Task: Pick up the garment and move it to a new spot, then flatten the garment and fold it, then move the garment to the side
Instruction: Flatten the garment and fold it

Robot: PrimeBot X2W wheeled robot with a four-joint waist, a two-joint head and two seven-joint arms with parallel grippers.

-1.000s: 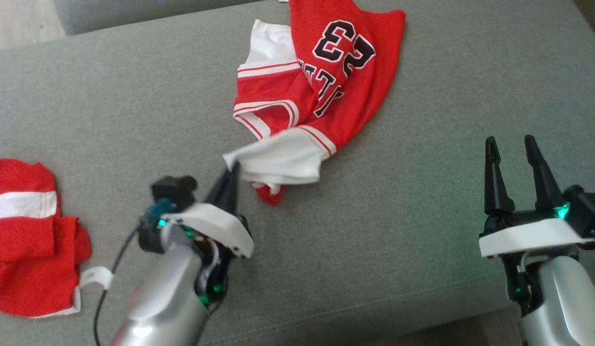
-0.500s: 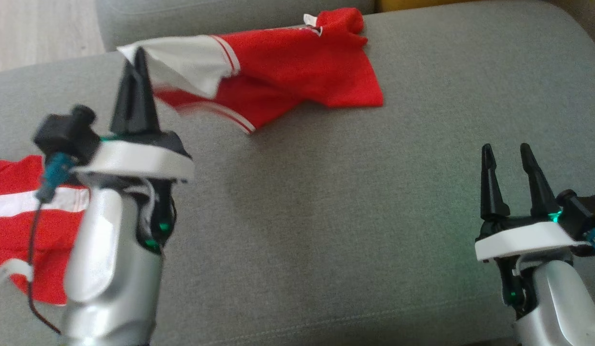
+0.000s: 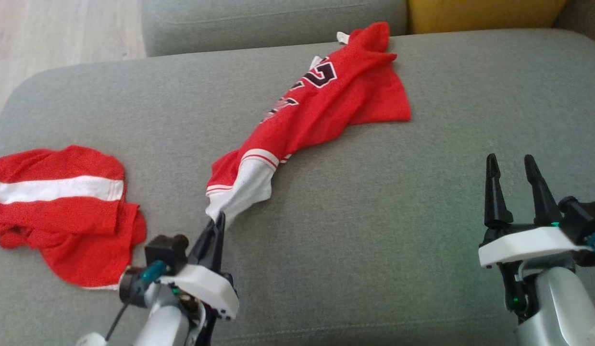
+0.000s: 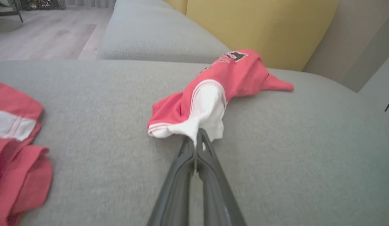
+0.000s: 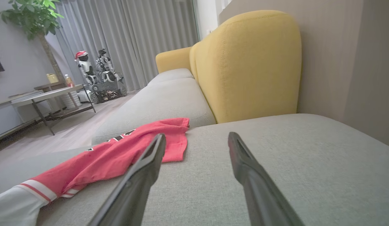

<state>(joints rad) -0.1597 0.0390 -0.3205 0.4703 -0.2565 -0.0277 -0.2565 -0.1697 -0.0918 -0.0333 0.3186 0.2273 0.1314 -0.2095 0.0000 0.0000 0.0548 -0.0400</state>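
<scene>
Red jersey (image 3: 326, 110) — perhaps a "2"

The red mesh basketball jersey (image 3: 326, 108), with a white panel, red-and-white striped trim and partly showing dark numerals outlined in white, lies as a long, rumpled diagonal band on the grey fabric sofa seat (image 3: 384, 226). Its red end is bunched near the seat's back edge. Its white end narrows to a point pinched between the pressed-together fingers of the left tool (image 3: 219, 220).

Soft, even daylight with faint shadows; slight motion blur on the jersey (image 3: 321, 103) lettering, wide-angle stretching in wrist views.
</scene>
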